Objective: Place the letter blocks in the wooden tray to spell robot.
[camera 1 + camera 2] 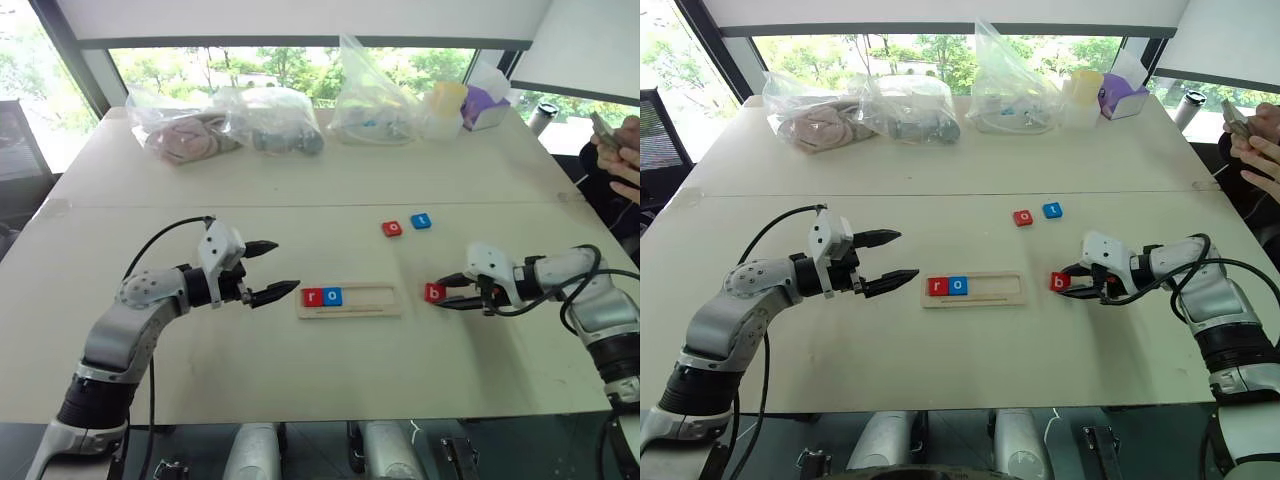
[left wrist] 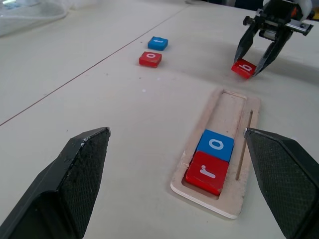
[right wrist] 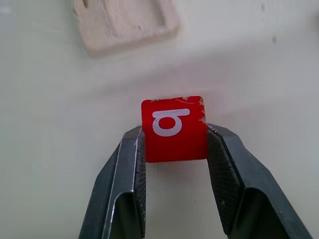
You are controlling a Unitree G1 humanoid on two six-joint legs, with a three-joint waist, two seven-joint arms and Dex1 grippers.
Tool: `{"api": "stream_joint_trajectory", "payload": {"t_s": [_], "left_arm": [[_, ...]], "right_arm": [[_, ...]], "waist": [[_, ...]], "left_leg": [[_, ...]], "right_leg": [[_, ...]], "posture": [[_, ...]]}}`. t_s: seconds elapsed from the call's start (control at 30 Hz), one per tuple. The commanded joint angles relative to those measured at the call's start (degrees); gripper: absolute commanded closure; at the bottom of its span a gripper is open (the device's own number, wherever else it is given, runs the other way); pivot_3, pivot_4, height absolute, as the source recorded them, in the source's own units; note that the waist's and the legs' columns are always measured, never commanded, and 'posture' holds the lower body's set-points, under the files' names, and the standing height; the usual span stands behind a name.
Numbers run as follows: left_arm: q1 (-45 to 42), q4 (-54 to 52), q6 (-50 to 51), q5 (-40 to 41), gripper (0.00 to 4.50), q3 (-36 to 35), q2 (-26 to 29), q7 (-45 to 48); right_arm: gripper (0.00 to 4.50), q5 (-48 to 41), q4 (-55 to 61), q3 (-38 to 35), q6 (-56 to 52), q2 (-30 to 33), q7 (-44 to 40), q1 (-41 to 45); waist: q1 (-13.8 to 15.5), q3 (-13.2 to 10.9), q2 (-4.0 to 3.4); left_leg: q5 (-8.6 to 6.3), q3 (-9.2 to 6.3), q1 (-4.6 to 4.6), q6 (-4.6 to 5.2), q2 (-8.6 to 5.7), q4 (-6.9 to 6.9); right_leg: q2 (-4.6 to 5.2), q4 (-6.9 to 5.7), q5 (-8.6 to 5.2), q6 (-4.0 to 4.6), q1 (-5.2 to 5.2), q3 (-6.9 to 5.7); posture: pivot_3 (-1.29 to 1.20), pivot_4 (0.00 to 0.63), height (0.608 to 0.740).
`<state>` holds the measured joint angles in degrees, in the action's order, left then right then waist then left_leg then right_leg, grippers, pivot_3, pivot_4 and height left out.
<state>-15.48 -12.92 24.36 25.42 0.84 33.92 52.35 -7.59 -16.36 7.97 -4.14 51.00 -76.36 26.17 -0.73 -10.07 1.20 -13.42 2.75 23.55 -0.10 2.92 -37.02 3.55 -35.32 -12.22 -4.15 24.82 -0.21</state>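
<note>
The red b block [image 3: 174, 130] is gripped between the 2 fingers of the right pincer [image 1: 447, 291], low at the worktop [image 1: 300, 190], just beside the right end of the wooden tray [image 1: 385, 306]. In the tray's left end, a red r block [image 1: 312, 297] and a blue o block [image 1: 333, 296] are seated side by side, touching. A red o block [image 1: 392, 228] and a blue t block [image 1: 421, 221] are seen farther back, near each other. The left pincer [image 1: 271, 270] is held spread wide, left of the tray, grasping nothing.

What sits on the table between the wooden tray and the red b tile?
Nothing: bare table separates the wooden tray from the red b tile, seen from the head camera.
</note>
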Motion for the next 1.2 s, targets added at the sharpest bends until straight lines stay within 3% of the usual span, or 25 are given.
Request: {"api": "stream_joint_trajectory", "payload": {"t_s": [0.03,0.17,0.4,1.2], "left_arm": [[0.0,-0.7,-1.3,0.0,0.0,-1.2,0.7,0.5],[0.0,-1.0,-1.4,0.3,0.0,-1.0,0.9,1.2],[0.5,-2.2,-1.0,0.4,0.0,-1.3,0.9,0.8],[1.3,-5.3,1.2,1.2,0.0,-1.1,0.7,-1.9]], "right_arm": [[3.38,-2.7,10.2,0.2,-5.6,-1.2,-0.7,2.9],[3.38,-3.4,19.0,3.9,-12.5,-4.4,-0.6,4.1],[3.38,1.0,19.3,10.5,-16.0,-10.2,3.1,6.5],[3.38,5.3,13.0,13.1,-13.1,-14.1,5.3,9.0]], "waist": [[0.0,0.0,-0.02],[0.1,0.0,-0.02],[0.1,0.0,-0.02],[0.1,0.0,-0.02]], "left_leg": [[0.0,0.0,0.0,0.0,0.0,0.01],[0.0,-0.04,-0.01,0.0,0.03,0.02],[-0.01,0.02,0.01,-0.02,-0.01,-0.02],[-0.01,0.02,0.02,-0.02,0.0,0.0]], "right_leg": [[0.0,-0.01,0.0,0.0,0.01,0.0],[-0.03,-0.12,0.0,0.0,0.05,-0.01],[0.08,-0.05,0.0,0.01,0.03,-0.01],[0.03,-0.07,0.0,0.01,0.05,-0.01]], "posture": [[0.0,0.15,0.74],[0.0,0.15,0.74],[0.0,0.15,0.74],[0.0,0.15,0.74]]}}
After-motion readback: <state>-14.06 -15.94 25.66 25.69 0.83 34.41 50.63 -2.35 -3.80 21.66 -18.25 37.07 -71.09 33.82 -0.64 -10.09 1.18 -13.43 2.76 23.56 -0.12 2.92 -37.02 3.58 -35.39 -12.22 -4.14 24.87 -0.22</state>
